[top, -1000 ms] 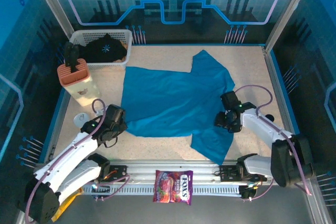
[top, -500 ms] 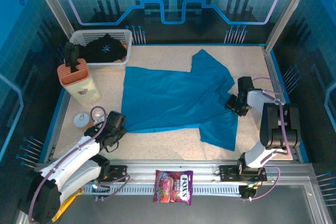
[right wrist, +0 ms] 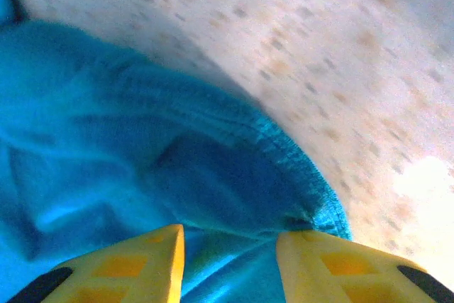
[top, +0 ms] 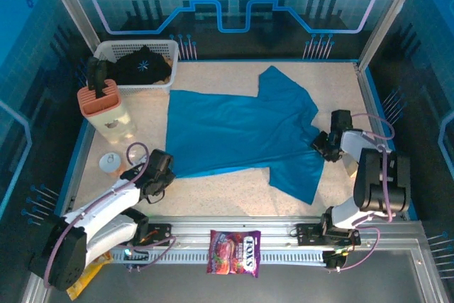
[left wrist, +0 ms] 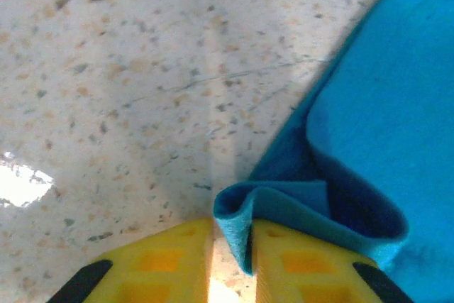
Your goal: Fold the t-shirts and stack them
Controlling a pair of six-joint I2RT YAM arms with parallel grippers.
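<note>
Both arms lie low, elbows bent. The left end effector (top: 162, 166) has its fingers narrowly parted; the right end effector (top: 324, 144) gapes wider.

The teal-blue t-shirt (top: 234, 136) lies spread flat on the bench (top: 213, 193), front side smooth, both short sleeves out toward the right, the near sleeve angled down. Its near left corner is puckered into a small raised fold. The black t-shirt (top: 142, 67), with a pale starburst print, sits crumpled in the white basket (top: 172, 49).

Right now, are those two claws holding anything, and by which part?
The teal t-shirt, perhaps. A fold of its hem corner stands between the left gripper's fingers, its stitched edge between the right gripper's; firm grips cannot be told.
</note>
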